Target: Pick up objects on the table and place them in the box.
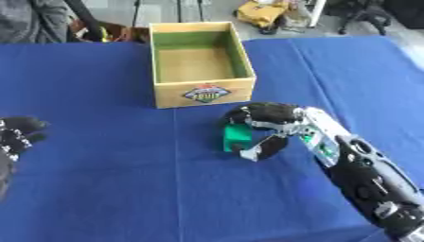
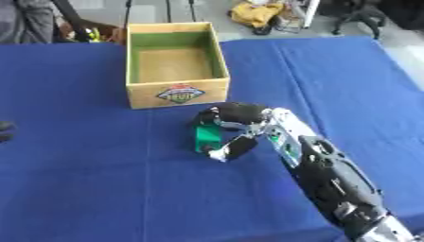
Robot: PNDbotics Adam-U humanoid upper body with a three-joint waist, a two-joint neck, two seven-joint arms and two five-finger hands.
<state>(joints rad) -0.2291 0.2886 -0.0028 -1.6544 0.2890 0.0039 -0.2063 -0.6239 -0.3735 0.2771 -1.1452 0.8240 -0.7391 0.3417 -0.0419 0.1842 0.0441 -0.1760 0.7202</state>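
- Just below the centre of the frame, the right hand (image 1: 265, 130) reaches in from the lower right, its fingers (image 1: 267, 112) and thumb curled round a small green block (image 1: 237, 135).
- Whether the green block rests on the blue-covered table (image 1: 99, 189) or is lifted just clear of it cannot be told from these views.
- Above the hand, in the upper middle of the frame, stands the wooden box (image 1: 201, 92), open at the top, green on its inner walls and with a coloured label on its near side; nothing shows inside it.
- At the left edge, about halfway down, the left hand (image 1: 15, 134) sits idle, fingers relaxed and holding nothing.
- The step in hand looks like the grasp of the block, with the carry to the box not yet begun.
- The next move likely calls for lifting the block high enough to clear the near wall, then moving it up-frame over the opening before the fingers let go.
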